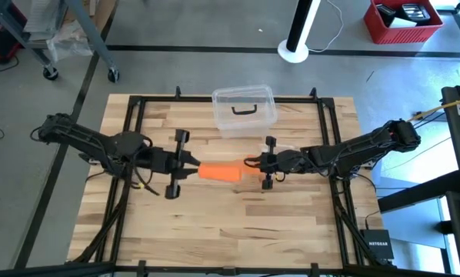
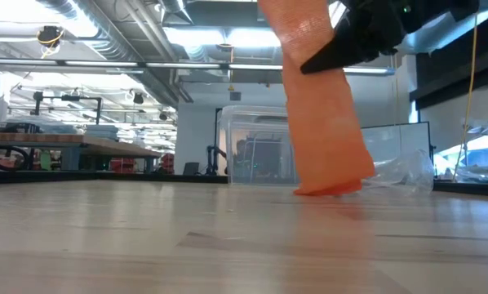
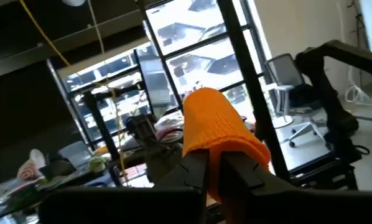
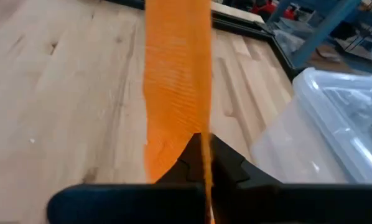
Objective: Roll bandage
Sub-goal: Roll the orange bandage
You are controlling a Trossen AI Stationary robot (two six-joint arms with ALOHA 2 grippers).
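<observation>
Bandage (image 1: 221, 171) hangs between the 2 arms just in front of the clear plastic box (image 1: 244, 108), its orange band stretched across the middle of the table (image 1: 215, 238) and, in the low view, drooping so that its lower end brushes the wood. The left gripper (image 1: 190, 163) pinches one end, fingers clamped nearly together on a bunched, partly rolled lump of fabric; the right gripper (image 1: 255, 163) is shut tight on the strip's edge partway along, where its wrist view shows the flat strip running edge-on out of the closed fingers. The likeliest failure, as I judge it, is slip: the weave is soft and thin, so any twist or pull meant to wind it could draw the strip out of the right gripper's narrow pinch, or let the started roll at the left side loosen and spring open. The sagging part could also drag on the wood and skew the winding. On the far side of the bandage from the camera's front edge, the box stands near enough that a wrist swinging toward it could knock it, and a small clear wrapper (image 2: 403, 173) lies beside that box. Away from the box, toward the near table edge, the wood offers broad free room; the black frame rails (image 1: 134, 115) bound both sides well apart from the bandage.
</observation>
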